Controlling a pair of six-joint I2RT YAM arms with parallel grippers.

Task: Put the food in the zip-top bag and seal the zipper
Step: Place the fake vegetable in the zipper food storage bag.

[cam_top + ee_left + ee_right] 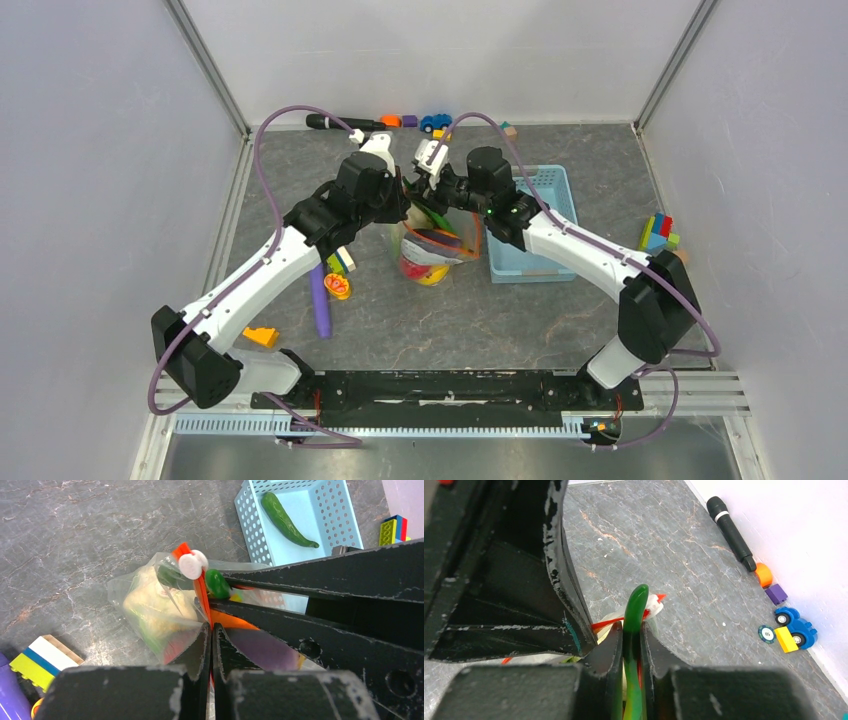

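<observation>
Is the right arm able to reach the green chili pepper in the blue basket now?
Probably not at once: the right gripper is shut on a green piece at the zip-top bag's mouth. Once released, the chili pepper lies uncovered in the open basket beside it.

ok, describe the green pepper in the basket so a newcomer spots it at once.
Find the light blue perforated basket right of the clear bag at mid-table. The pepper lies on its floor: long, slim, curved, dark green. Unlike it, the blocks beyond the basket are square and multicoloured.
</observation>
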